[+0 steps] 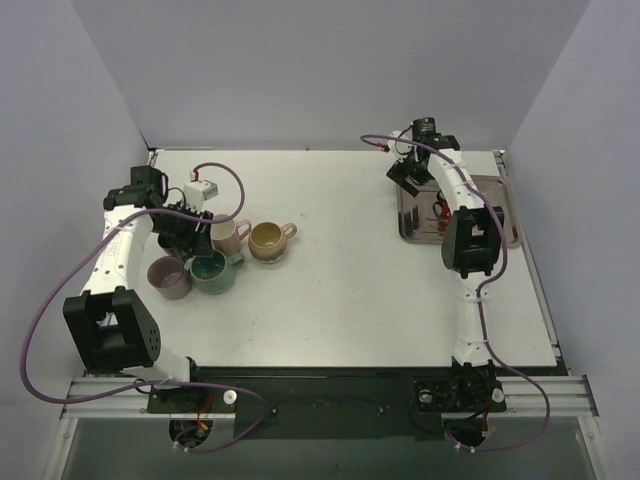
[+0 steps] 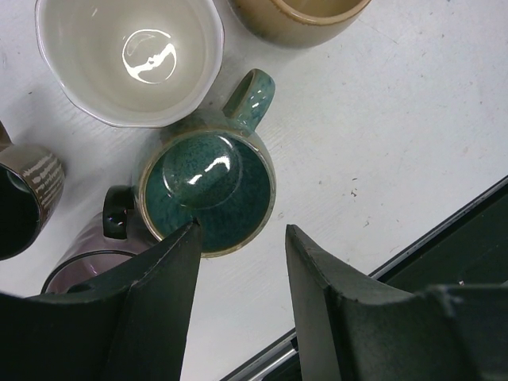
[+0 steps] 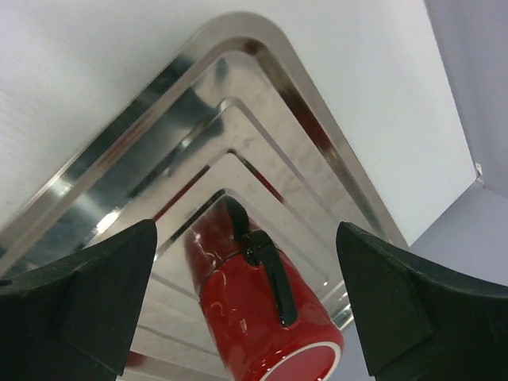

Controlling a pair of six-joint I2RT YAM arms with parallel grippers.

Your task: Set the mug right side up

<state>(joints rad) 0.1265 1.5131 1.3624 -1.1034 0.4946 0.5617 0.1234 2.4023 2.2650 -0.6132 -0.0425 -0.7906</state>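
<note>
Hanging open-jawed above the upside-down red mug (image 3: 238, 305) on the tray (image 3: 266, 44), the right gripper (image 3: 246, 230) grips nothing yet, and the left gripper (image 2: 242, 234) is open too.

The red mug (image 3: 232, 313) looks glossy ceramic, the tray (image 3: 337, 151) polished metal, the table (image 1: 380, 285) matt white.

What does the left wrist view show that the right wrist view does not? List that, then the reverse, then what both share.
Left wrist only: a green mug just ahead of the open left claw, ringed by a white cup, a tan mug, a purple mug and a dark mug. Right wrist only: a red mug with a black handle on a steel tray, ahead of the open right claw. Both: the white table and a claw gripping nothing.
</note>
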